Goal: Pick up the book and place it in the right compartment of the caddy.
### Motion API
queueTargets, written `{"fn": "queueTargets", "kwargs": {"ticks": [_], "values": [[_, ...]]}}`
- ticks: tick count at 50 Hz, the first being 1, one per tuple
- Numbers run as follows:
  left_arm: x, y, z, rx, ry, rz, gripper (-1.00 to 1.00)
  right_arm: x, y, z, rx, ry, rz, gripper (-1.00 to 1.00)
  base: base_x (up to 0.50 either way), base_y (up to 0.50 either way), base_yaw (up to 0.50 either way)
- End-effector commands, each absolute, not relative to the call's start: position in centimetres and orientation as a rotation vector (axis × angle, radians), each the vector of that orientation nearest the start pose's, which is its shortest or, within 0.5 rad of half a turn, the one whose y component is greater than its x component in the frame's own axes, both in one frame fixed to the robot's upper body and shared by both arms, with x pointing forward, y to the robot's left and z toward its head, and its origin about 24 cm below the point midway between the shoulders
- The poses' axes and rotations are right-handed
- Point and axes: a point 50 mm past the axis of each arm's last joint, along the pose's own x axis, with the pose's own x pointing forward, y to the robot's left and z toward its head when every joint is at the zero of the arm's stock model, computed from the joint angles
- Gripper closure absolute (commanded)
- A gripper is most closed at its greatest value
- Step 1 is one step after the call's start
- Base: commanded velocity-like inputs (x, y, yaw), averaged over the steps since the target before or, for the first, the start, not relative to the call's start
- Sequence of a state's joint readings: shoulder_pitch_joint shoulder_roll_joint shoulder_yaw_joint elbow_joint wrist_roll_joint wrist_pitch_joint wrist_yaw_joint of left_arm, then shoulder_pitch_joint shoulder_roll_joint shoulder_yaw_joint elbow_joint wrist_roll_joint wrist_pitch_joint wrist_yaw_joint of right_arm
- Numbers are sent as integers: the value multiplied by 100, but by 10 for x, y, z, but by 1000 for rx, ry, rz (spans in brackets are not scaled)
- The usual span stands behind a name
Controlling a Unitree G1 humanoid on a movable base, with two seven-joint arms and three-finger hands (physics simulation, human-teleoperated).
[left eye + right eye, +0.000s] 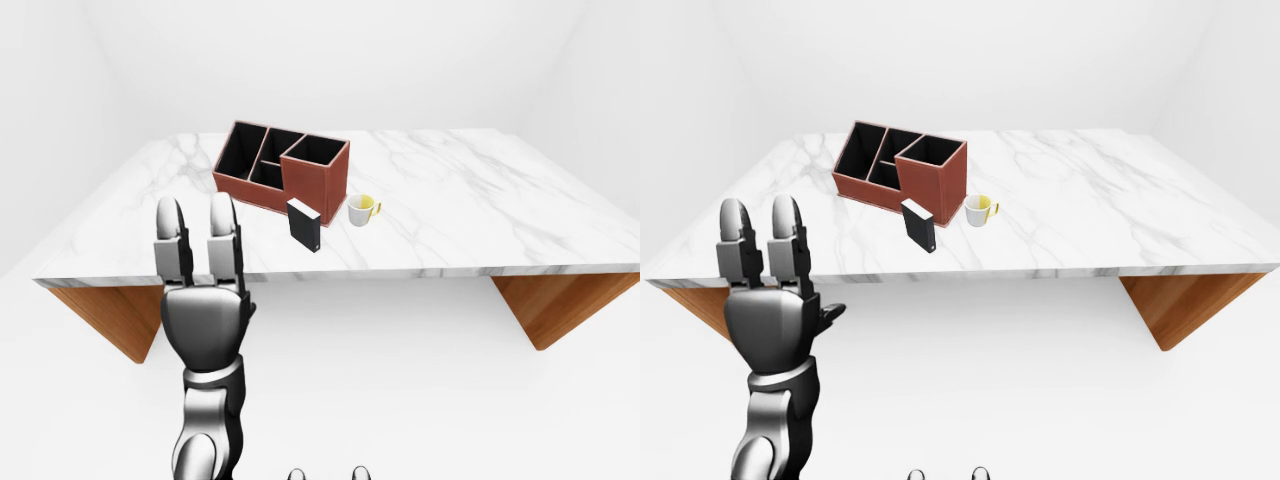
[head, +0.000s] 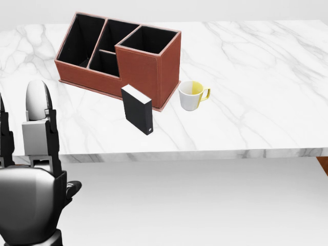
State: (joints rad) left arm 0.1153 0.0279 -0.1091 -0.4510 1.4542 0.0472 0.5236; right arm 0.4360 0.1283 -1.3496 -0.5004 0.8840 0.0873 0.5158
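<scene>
My left hand (image 1: 205,320): fingers (image 1: 222,240) released, upright, holding nothing, well apart from the book | book (image 2: 137,109): upright on bench (image 2: 246,77), just beside caddy (image 2: 119,56), perhaps touching its base | mug (image 2: 191,96): right of book | right hand: only fingertips seen, at bottom edge of eye views

The head view looks steeply down, close on the counter (image 2: 266,77). Both eye views sit farther off, taking in its whole top; all three share the caddy (image 1: 280,165) and book (image 1: 304,224).
</scene>
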Motion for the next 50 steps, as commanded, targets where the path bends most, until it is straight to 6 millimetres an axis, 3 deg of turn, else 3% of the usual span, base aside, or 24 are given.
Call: {"fn": "queueTargets", "kwargs": {"ticks": [1,6,50], "values": [[201,142,153,1363,-709,710,-100,-4,-343,125,133,-503,-720,-100,0,0,0],[188,140,172,1337,-780,781,-100,-4,-343,125,130,-502,-721,-100,0,0,0],[195,137,162,1362,-751,739,-100,-4,-343,123,130,-489,-728,-100,0,0,0]]}}
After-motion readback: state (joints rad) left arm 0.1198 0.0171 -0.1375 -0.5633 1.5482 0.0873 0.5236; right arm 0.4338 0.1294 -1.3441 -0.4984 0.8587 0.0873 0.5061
